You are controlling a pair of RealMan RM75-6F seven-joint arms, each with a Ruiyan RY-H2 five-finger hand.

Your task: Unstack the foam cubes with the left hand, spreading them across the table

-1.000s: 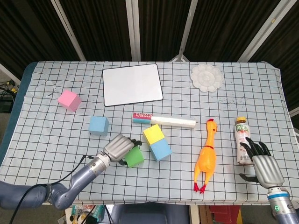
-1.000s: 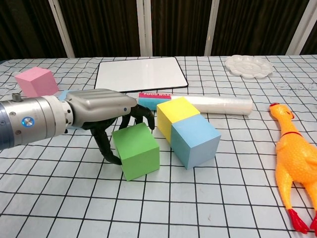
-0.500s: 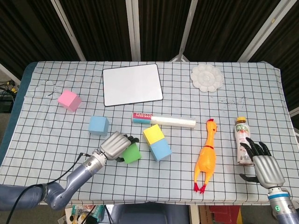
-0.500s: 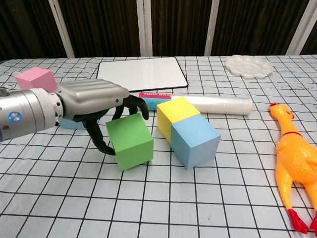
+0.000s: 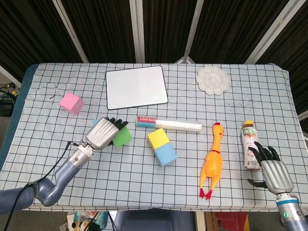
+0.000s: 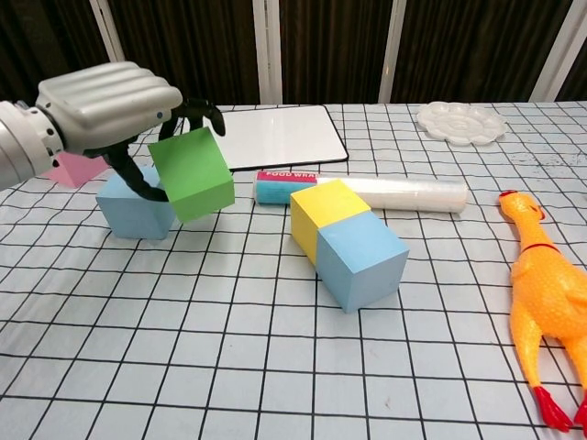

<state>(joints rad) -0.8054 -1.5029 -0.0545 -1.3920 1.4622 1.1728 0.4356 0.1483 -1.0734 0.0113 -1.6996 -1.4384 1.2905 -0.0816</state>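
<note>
On the table (image 5: 57, 159), the left hand (image 6: 105, 101) grips the green cube (image 6: 191, 174), lifted above the left blue cube (image 6: 133, 209) (carrying step, I judge). Next: lower it onto the whiteboard, release. The right hand (image 5: 273, 173) idles, fingers spread.

Table (image 5: 57, 154) covered in white cloth with black grid. On it: whiteboard (image 5: 136, 87) at 12 o'clock, white paint palette (image 5: 212, 80) at 1 to 2 o'clock, pink cube (image 5: 71, 103) at 10 o'clock. Near centre, yellow cube (image 5: 157, 138) touching light blue cube (image 5: 165, 154), side by side. Just beyond them, long food wrap box (image 5: 168, 123) lying flat. Second blue cube (image 6: 133, 208) at 9 o'clock, mostly hidden in head view, seems to rest on the cloth. Rubber chicken (image 5: 212, 161) lies at 4 o'clock, head away from robot. Drink bottle (image 5: 249, 144) further right at 3 to 4 o'clock, upright or lying unclear.
</note>
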